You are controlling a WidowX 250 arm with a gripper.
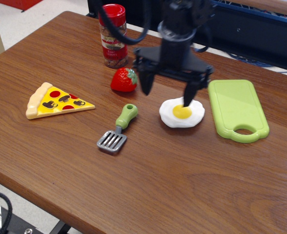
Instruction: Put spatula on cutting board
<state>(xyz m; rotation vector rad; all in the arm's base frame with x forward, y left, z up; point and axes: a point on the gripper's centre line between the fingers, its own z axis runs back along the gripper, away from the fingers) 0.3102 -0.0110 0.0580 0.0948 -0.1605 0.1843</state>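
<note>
Spatula [118, 129] lies flat on the wooden table [148, 185], its grey blade toward the camera, left of the fried egg [181, 112] and well apart from the cutting board [237, 109], while the gripper [166, 94] hangs above with fingers spread wide, holding nothing

1. The gripper [167, 94] hangs with jaws spread wide above the table [182, 185], blurred.
2. The spatula [118, 129] lies at its 7 o'clock.
3. The cutting board [237, 109] lies at its 3 o'clock, beside the fried egg [181, 113].
</note>
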